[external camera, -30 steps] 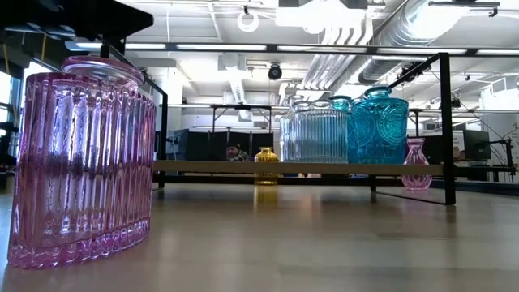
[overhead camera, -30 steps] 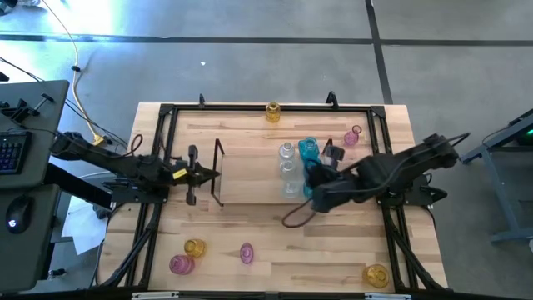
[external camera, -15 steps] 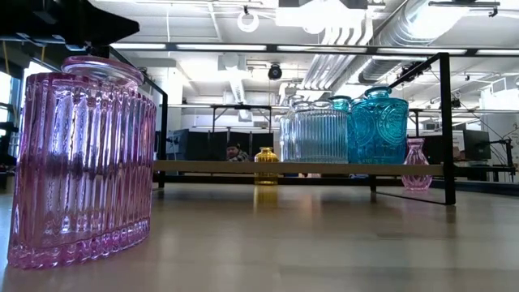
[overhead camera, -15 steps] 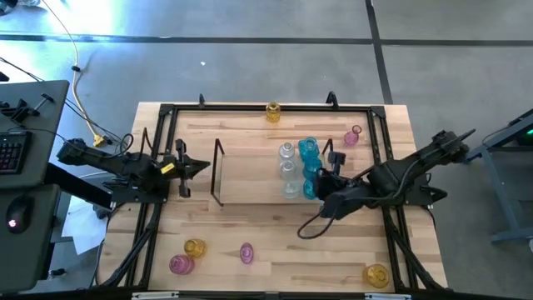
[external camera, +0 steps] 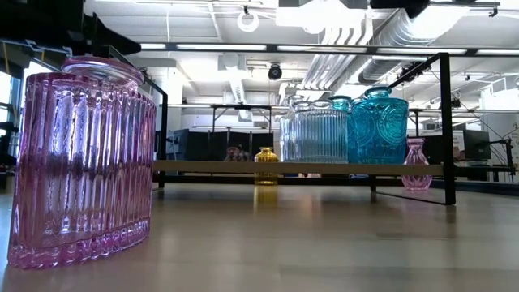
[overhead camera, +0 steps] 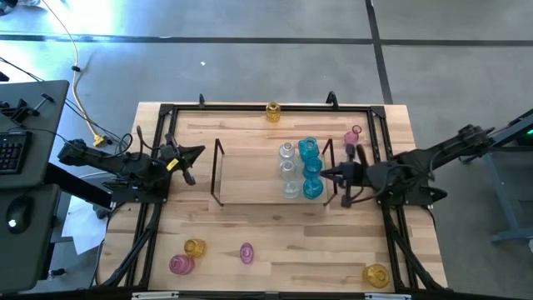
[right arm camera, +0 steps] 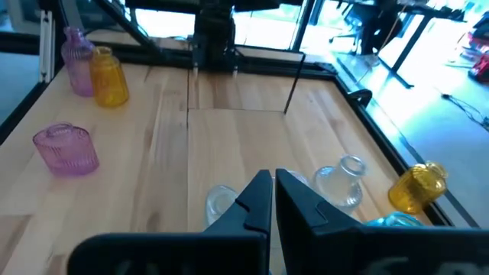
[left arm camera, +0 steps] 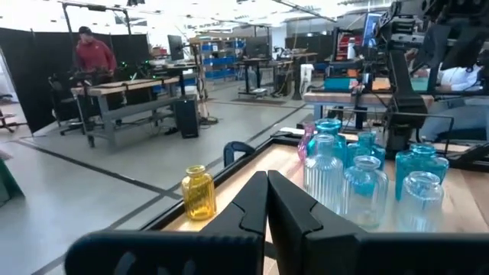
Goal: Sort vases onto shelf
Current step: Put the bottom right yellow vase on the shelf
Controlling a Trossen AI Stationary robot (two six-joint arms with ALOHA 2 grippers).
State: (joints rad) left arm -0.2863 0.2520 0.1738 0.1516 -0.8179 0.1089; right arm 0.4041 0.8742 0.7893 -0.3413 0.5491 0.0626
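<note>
The shelf (overhead camera: 250, 171) lies in the middle of the table, a light board with dark wire frames at its ends. On its right part stand three clear vases (overhead camera: 289, 169) and three cyan vases (overhead camera: 312, 167) in two rows; the low view shows the clear vases (external camera: 320, 130) and the cyan vases (external camera: 377, 126). My right gripper (overhead camera: 326, 173) is shut and holds nothing, just right of the cyan row at the shelf's right frame. My left gripper (overhead camera: 198, 152) is shut and holds nothing, left of the shelf, pointing toward the far right.
Loose vases stand on the table: a yellow one (overhead camera: 273, 111) at the far edge, a pink one (overhead camera: 354, 136) right of the shelf, a yellow (overhead camera: 195, 247) and two pink (overhead camera: 181, 265) (overhead camera: 246, 252) at near left, a yellow (overhead camera: 376, 275) at near right.
My right gripper has drawn back from the shelf's near right corner toward the table's right and far side and swung round; the third cyan vase, hidden behind it before, now shows standing on the shelf. My left gripper has pulled back toward the left edge and turned toward the far side.
</note>
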